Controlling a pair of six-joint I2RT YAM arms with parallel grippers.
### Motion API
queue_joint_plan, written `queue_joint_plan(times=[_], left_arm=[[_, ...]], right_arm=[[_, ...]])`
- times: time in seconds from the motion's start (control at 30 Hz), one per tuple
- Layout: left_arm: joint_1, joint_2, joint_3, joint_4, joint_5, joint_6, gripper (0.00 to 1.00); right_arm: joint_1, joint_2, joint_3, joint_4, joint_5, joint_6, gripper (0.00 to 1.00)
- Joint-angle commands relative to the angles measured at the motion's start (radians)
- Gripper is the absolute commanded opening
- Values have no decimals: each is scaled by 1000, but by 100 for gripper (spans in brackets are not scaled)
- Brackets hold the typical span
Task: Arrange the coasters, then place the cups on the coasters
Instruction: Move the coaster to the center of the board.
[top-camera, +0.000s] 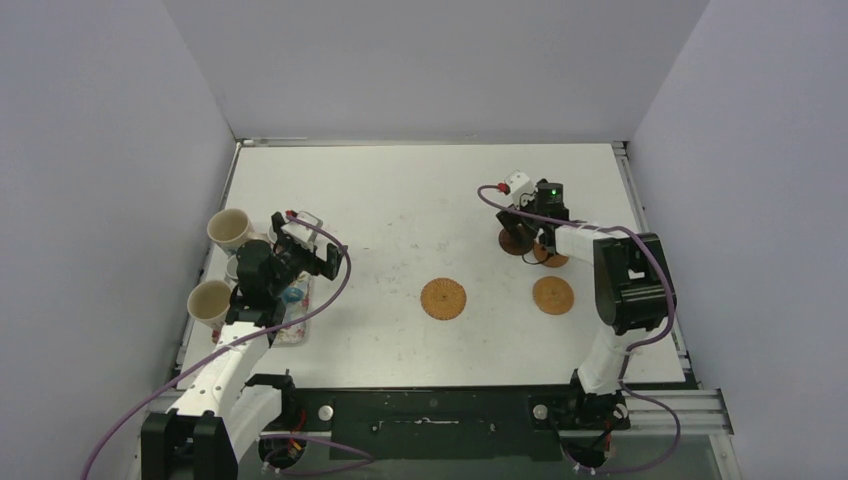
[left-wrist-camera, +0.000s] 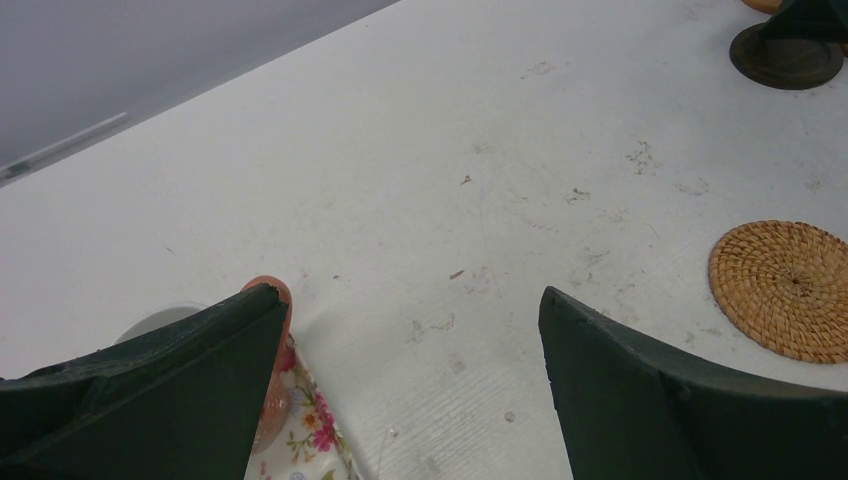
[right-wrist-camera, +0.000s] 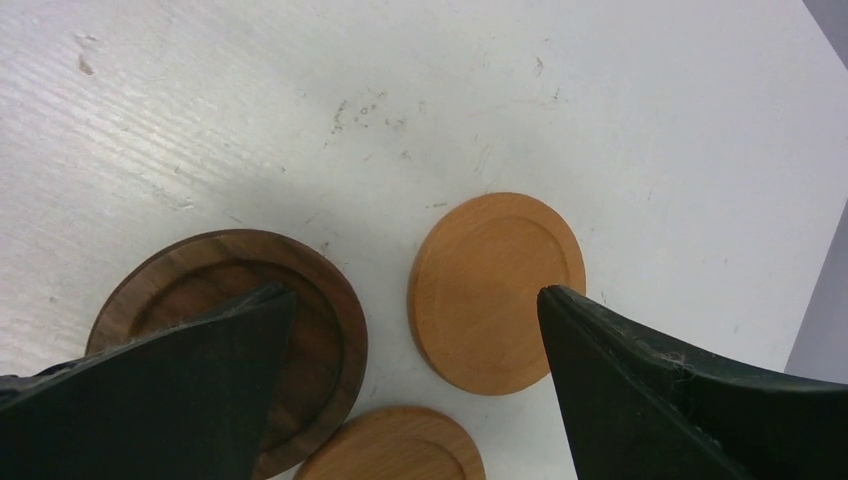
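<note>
Left gripper (left-wrist-camera: 410, 300) and right gripper (right-wrist-camera: 417, 290) both spread wide, empty; coasters on table, cups far left.
Two flat round woven coasters (top-camera: 443, 298) mid-table, well apart. Three smooth rimmed wood discs close together under right gripper: two tan coasters (right-wrist-camera: 497, 290), one dark coaster (right-wrist-camera: 215, 262). Two glossy cream cups (top-camera: 230, 230) at left edge beside floral tray (left-wrist-camera: 310, 430); other cups mostly hidden by arm. Table (top-camera: 420, 200) white, scuffed; plain grey walls (top-camera: 430, 60).

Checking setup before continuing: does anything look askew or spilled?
Nothing spilled or broken. The dark coaster and two tan coasters huddle together under the right end effector, unlike the two woven coasters, spaced apart.
</note>
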Motion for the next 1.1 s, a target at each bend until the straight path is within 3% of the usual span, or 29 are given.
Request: queue_joint_plan(times=[0.0, 0.2, 0.47, 0.53, 0.77, 1.07], left_arm=[[-6, 0, 16, 39, 2, 12, 97], [-6, -4, 16, 39, 1, 12, 97], [-6, -2, 15, 38, -3, 12, 97], [-6, -5, 16, 36, -4, 14, 97], [-6, -6, 15, 36, -5, 13, 97], [-7, -7, 17, 35, 4, 9, 97]], right_arm=[[56, 10, -24, -106, -15, -63, 100], [183, -27, -92, -103, 52, -106, 100], [185, -40, -88, -67, 172, -73, 100], [164, -88, -80, -95, 162, -64, 100], [-14, -368, -51, -362, -90, -53, 100], [-113, -597, -265, -454, -93, -184, 100]])
